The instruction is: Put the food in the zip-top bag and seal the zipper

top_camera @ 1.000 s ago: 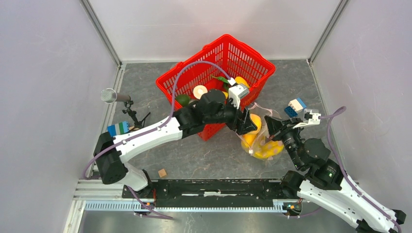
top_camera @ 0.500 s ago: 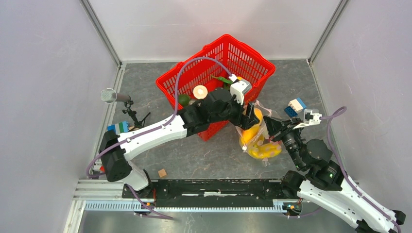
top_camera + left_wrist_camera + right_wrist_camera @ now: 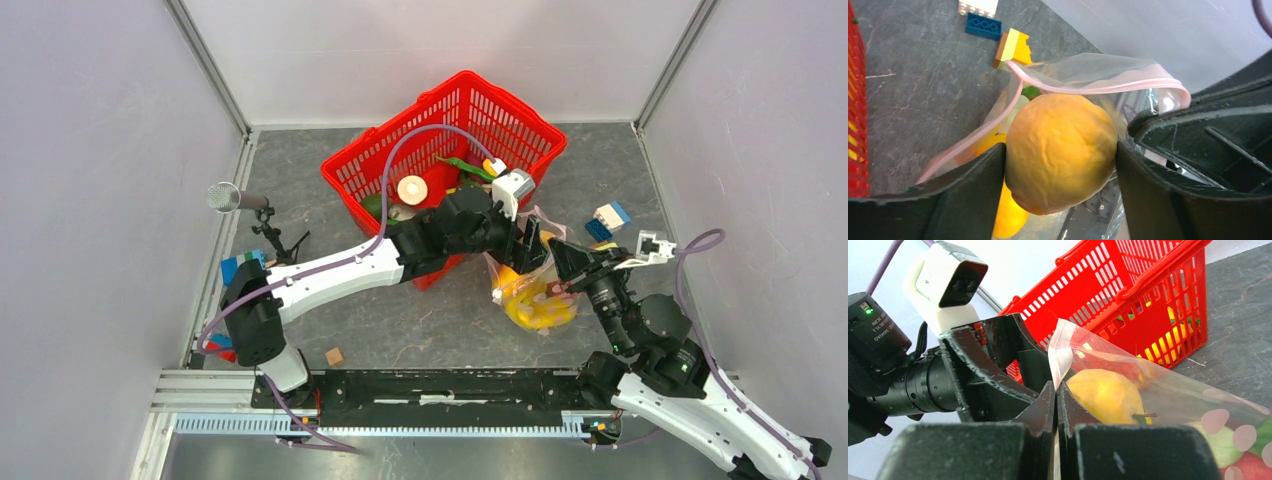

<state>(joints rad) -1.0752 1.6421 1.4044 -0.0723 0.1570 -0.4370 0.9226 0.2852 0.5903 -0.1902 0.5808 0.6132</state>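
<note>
The left gripper (image 3: pixel 527 243) is opening its fingers around an orange toy fruit (image 3: pixel 1060 150), which sits at the open mouth of the zip-top bag (image 3: pixel 545 300). The right gripper (image 3: pixel 1056 405) has its fingers together, pinching the bag's rim at the unsealed zipper (image 3: pixel 1098 87). The bag rests on the table (image 3: pixel 420 320) just beside the red basket (image 3: pixel 390 121), with a yellow fruit (image 3: pixel 1103 392) inside.

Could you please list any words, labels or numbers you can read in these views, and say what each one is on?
White print on the left arm's black housing, seen in the right wrist view: upside down and too small to read.
No text shows on the basket, bag, bricks or orange fruit.
</note>
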